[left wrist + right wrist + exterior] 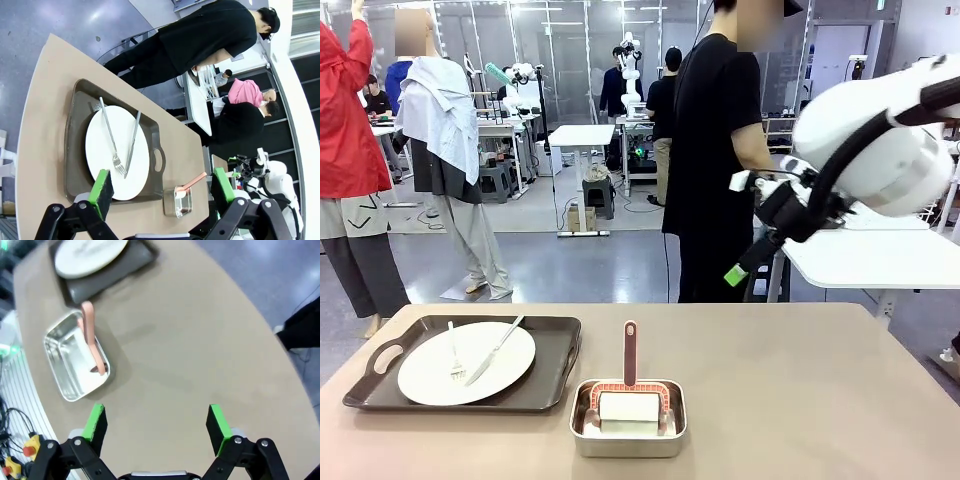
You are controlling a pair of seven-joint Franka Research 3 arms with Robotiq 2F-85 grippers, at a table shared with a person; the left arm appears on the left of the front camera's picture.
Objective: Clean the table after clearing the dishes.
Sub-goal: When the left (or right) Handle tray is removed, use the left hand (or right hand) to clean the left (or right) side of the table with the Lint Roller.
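Note:
One round white plate with a metal fork and knife lies on a dark brown handled tray at the left of the beige table. My right gripper hangs high over the table's far right side. In its wrist view the right gripper is open and holds nothing, above bare table top. My left gripper is open and empty too, held high off to the side, facing the plate and tray.
A small steel pan holding a roller with a pink handle stands at the front middle, right of the tray. A person in black stands behind the table, turned toward a white table at the right.

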